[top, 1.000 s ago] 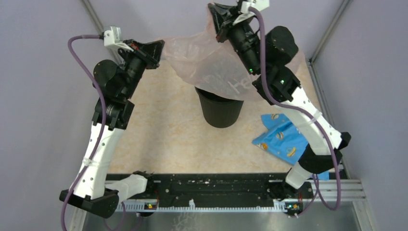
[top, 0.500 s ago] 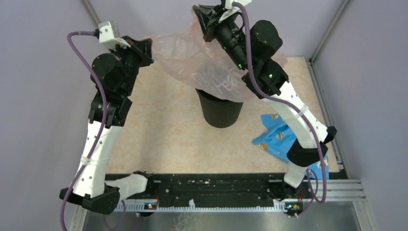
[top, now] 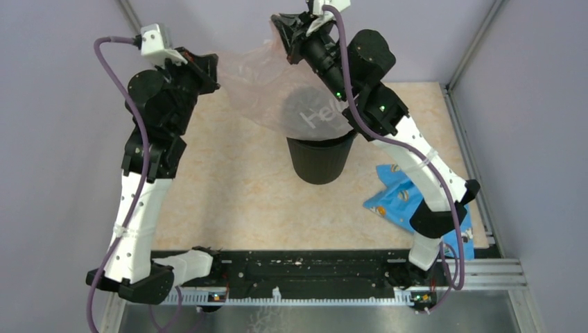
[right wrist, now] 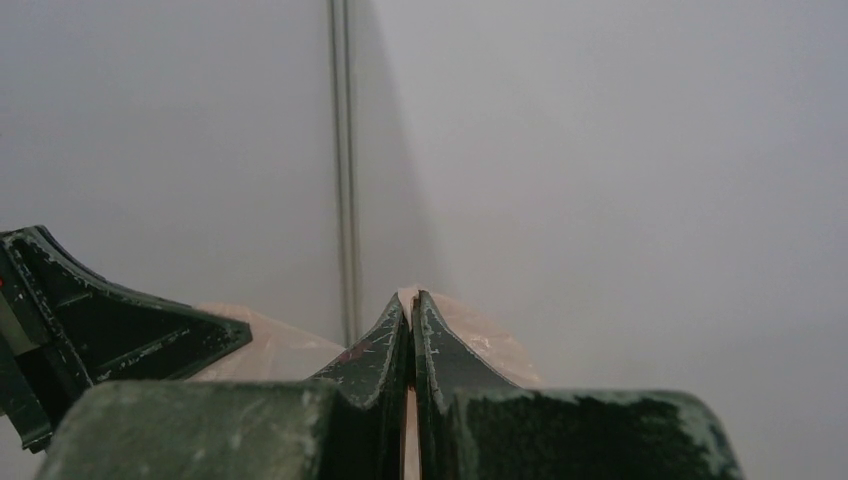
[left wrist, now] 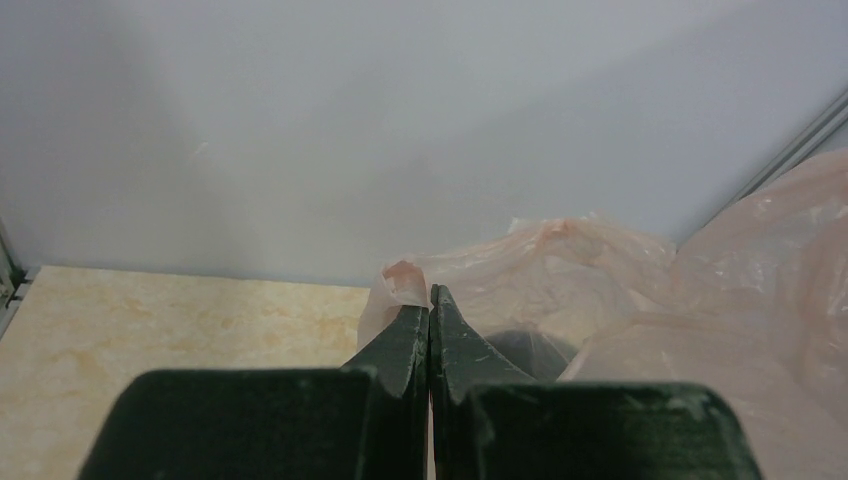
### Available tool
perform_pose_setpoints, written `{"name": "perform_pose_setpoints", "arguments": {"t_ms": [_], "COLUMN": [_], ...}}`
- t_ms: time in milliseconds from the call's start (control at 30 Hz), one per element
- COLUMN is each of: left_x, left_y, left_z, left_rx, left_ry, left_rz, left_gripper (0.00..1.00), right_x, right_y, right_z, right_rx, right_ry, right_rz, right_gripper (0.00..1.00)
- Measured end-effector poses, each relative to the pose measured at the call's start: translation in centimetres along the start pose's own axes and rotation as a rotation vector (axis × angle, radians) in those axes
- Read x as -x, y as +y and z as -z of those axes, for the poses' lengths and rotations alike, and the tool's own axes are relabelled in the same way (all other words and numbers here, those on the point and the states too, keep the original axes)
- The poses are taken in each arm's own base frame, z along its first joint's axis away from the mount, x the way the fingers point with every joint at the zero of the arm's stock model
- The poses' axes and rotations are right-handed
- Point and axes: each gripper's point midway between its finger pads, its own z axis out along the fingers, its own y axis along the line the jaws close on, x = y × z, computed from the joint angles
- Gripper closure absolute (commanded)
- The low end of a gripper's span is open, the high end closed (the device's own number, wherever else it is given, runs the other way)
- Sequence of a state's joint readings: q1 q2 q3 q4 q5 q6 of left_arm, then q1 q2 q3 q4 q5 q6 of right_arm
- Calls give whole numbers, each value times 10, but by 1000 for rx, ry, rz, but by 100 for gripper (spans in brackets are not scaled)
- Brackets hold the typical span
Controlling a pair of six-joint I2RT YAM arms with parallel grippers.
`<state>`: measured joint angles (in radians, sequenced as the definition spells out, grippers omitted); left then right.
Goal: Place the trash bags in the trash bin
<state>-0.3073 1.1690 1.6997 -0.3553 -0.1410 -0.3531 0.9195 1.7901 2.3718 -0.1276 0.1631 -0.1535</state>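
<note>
A thin pale-pink translucent trash bag (top: pixel 270 87) hangs stretched between my two grippers, above and behind the round black trash bin (top: pixel 319 159). Its lower part drapes over the bin's rim, and white lettering shows through the film. My left gripper (top: pixel 211 69) is shut on the bag's left edge; a pinched tuft of film (left wrist: pixel 405 280) shows at its tips (left wrist: pixel 430 300). My right gripper (top: pixel 281 28) is shut on the bag's upper edge, held high near the back wall; film (right wrist: pixel 480 340) shows between and behind its tips (right wrist: pixel 412 305).
A blue patterned cloth or packet (top: pixel 405 201) lies on the table to the right of the bin, by the right arm's base. Grey walls stand close behind and beside both arms. A black rail (top: pixel 312 270) runs along the near edge.
Both grippers have moved left and toward the back wall with the bag, the right one sinking slightly. The bag has shifted left, and more of it now drapes over the bin's mouth.
</note>
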Motion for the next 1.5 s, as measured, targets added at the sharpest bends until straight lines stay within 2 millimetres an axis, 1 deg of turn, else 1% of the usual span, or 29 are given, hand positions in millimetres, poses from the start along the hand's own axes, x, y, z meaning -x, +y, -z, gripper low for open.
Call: {"name": "perform_pose_setpoints", "arguments": {"t_ms": [33,67,100,133,167,267,300,333,433,500,600,733,800,900,967,1067,1100,1167,1200,1233,1267,1367,1433,1500], "left_x": [-1,-4,-7,-12,-17,-36,-42,-46,-52,-52,-51,-51,-50,-51,-51,-51,-51,-52,-52,-53,-53,-55,-55,-55], "left_y": [-1,-2,-2,-1,-1,2,2,3,3,2,2,2,2,3,3,3,3,3,3,2,2,3,3,2], "left_z": [-2,-4,-7,-11,-14,-27,-31,-33,-36,-36,-36,-36,-36,-37,-37,-37,-37,-37,-37,-37,-37,-37,-38,-37], "left_rx": [-4,-9,-11,-11,-10,-7,-7,-6,-8,-10,-12,-12,-12,-10,-10,-12,-14,-14,-16,-17,-18,-19,-19,-22], "left_ry": [5,14,24,37,49,97,112,121,139,139,136,134,133,133,133,135,136,137,138,139,140,144,146,147], "left_rz": [0,-1,-3,-4,-5,-10,-11,-10,-10,-7,-7,-6,-7,-7,-7,-7,-7,-7,-7,-7,-7,-7,-7,-7], "left_gripper": [100,100,100,100,100,100,100,100,100,100,100,100,100,100,100,100,100,100,100,100,100,100,100,100], "right_x": [-4,-6,-10,-14,-16,-24,-26,-28,-32,-29,-21,-1,6,11,11,6,3,-9,-18,-25,-37,-70,-96,-117], "right_y": [1,1,2,3,4,6,6,6,4,0,-11,-30,-40,-56,-67,-89,-99,-126,-145,-157,-172,-196,-206,-216], "right_z": [-1,-1,0,1,1,4,6,8,20,29,49,75,91,113,124,138,142,151,157,162,169,185,194,203], "right_rx": [2,3,6,11,13,21,23,22,21,11,-24,-92,-133,-194,-235,-308,-335,-405,-457,-492,-535,-610,-633,-661], "right_ry": [10,19,32,47,56,91,104,116,160,178,206,214,224,246,260,293,308,340,361,380,408,488,545,590], "right_rz": [1,0,-1,-3,-8,-17,-21,-25,-21,-23,-24,-28,-28,-28,-29,-34,-37,-50,-59,-65,-72,-101,-131,-158], "right_gripper": [90,78,72,58,48,22,15,11,2,1,1,1,1,1,1,6,9,13,15,16,18,29,35,41]}}
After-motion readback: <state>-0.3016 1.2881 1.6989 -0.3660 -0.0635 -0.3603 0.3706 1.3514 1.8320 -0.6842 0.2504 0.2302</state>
